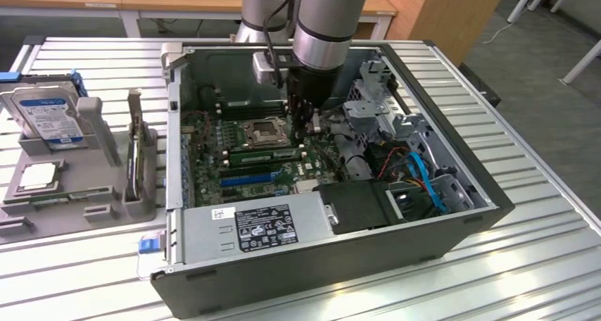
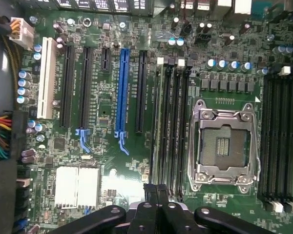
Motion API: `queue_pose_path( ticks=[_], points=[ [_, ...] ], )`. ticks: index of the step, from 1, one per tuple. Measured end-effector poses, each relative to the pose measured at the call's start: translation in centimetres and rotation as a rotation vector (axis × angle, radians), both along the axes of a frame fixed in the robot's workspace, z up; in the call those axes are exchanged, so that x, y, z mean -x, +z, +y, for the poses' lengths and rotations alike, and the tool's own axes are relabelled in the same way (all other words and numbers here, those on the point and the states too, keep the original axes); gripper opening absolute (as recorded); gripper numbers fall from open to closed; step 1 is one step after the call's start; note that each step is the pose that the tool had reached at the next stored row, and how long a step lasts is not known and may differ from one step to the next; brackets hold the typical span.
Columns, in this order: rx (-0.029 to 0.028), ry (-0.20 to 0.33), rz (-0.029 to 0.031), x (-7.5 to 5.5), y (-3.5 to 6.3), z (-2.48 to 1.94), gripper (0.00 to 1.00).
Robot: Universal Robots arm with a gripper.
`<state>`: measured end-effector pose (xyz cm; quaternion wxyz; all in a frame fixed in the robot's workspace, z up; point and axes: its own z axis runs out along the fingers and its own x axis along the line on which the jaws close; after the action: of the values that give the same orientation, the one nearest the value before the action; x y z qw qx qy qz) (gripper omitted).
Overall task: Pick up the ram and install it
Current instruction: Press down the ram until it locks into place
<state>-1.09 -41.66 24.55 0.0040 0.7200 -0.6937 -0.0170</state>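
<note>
Gripper [image 1: 305,127] is down inside the PC case [image 1: 469,219] at frame centre, over the motherboard [image 2: 107,161]. In the wrist view the gripper [image 2: 156,192] has its fingers [image 2: 150,191] pressed together, with nothing visible between them. They hang over the end of the black slot bank [image 2: 171,122] beside the CPU socket [image 2: 223,144]. Ram [image 1: 267,153]: a long, narrow green stick lying along those slots, just below the socket in the exterior view and left of the gripper. It looks to be standing in a slot; whether it is fully seated or latched I cannot tell, nor whether the fingertips touch it. Judgement on handling: light, thin and stiff, but easily cracked if bent or twisted, with exposed chips and edge contacts. Best held across the two flat faces near the middle of the upper edge, or pressed straight down on that edge, keeping off the contacts. A tilted push would risk jamming. Hard drive [image 1: 52,117] stands in the grey fixture [image 1: 94,194] on the bench [image 1: 526,265], frame left.
</note>
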Motion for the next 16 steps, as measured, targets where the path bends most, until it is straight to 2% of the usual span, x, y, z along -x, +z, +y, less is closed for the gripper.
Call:
queue_pose_path(
  ticks=[3,9,16],
  points=[
    [0.0003,0.0,-0.0001,0.0,-0.55,0.0,0.11],
    [0.0003,0.0,-0.0001,0.0,-0.67,0.0,0.11],
    [0.0022,0.0,-0.0001,0.0,-1.84,0.0,0.11]
  ],
)
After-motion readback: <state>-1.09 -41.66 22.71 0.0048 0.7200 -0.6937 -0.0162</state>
